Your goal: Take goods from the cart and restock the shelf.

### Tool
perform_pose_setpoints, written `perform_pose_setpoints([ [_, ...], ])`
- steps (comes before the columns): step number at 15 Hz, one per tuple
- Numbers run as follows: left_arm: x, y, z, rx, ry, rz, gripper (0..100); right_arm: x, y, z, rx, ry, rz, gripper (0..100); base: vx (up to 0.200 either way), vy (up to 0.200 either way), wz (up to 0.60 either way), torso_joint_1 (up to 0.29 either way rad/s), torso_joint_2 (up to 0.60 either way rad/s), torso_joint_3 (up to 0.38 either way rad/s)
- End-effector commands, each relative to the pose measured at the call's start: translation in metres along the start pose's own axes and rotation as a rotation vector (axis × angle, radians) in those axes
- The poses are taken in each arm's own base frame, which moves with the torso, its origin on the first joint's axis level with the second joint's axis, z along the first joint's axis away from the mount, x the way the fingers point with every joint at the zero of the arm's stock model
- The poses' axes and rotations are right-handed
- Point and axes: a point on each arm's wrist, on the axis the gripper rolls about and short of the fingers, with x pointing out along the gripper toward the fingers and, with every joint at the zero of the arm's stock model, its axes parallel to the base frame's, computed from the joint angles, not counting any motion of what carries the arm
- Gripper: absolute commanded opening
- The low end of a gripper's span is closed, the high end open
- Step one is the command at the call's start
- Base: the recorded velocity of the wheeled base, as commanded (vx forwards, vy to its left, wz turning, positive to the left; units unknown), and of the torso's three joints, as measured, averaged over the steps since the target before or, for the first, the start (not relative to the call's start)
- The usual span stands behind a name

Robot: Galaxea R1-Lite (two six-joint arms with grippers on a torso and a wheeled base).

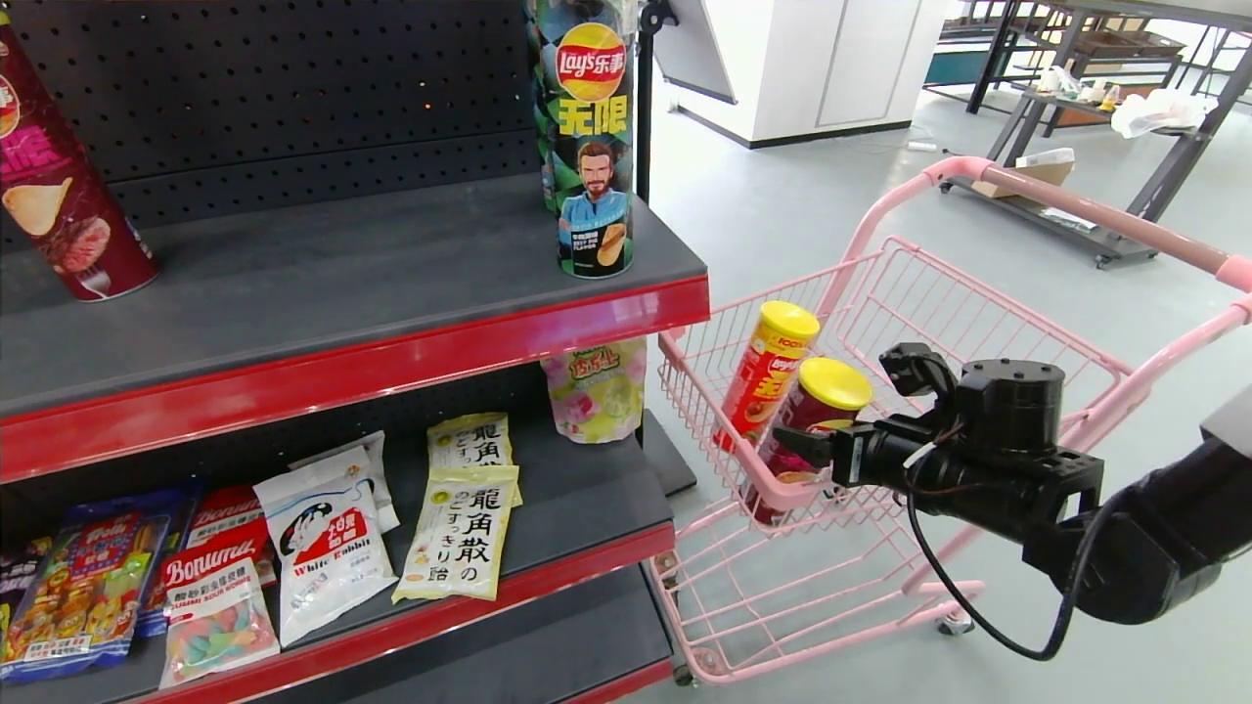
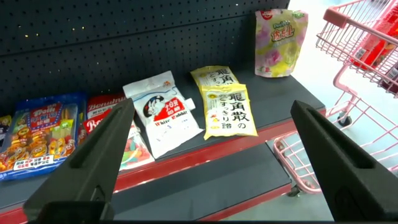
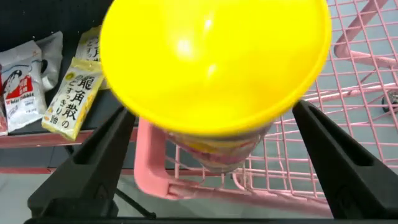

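Can: dark red tubular chip can with a yellow lid (image 1: 810, 425) stood tilted in the pink wire cart (image 1: 885, 246), at the basket corner nearest the shelf, touching a red-orange yellow-lidded can (image 1: 769, 374).
Right claw (image 3: 214, 121): wide, its fingers straddled the dark red can below the lid without closing on it.
Left claw (image 2: 211, 124): wide, holding nothing, facing the lower red-edged shelf (image 1: 548, 587).
Shelf goods: yellow flat candy bags (image 2: 229, 112) near its front edge.
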Motion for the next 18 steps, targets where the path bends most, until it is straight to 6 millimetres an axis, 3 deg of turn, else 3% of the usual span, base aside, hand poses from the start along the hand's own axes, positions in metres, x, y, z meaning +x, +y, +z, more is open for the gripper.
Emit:
perform_pose_setpoints([
  [1, 0.0, 0.0, 0.0, 0.0, 0.0, 0.0, 100, 0.014, -0.004, -0.004, 0.003, 0.009, -0.009, 100, 0.0, 0.0, 0.0, 0.0, 0.0, 0.0],
  [8, 0.0, 0.0, 0.0, 0.001, 0.0, 0.0, 100, 0.034, -0.014, 0.003, 0.008, -0.024, -0.035, 100, 0.0, 0.0, 0.0, 0.0, 0.0, 0.0],
  [9, 0.0, 0.0, 0.0, 0.001, 0.002, 0.0, 100, 0.035, -0.014, 0.0, 0.012, -0.016, -0.038, 0, 0.0, 0.0, 0.0, 0.0, 0.0, 0.0],
  [14, 0.0, 0.0, 0.0, 0.001, 0.0, 0.0, 100, 0.031, -0.012, 0.002, 0.003, -0.02, -0.033, 0, 0.0, 0.0, 0.0, 0.0, 0.0, 0.0],
  [16, 0.0, 0.0, 0.0, 0.001, 0.0, 0.0, 100, 0.021, -0.009, 0.012, -0.005, -0.051, -0.033, 0, 0.0, 0.0, 0.0, 0.0, 0.0, 0.0],
  [18, 0.0, 0.0, 0.0, 0.001, 0.0, -0.001, 100, 0.002, -0.007, 0.035, -0.033, -0.131, -0.065, 0, 0.0, 0.0, 0.0, 0.0, 0.0, 0.0],
])
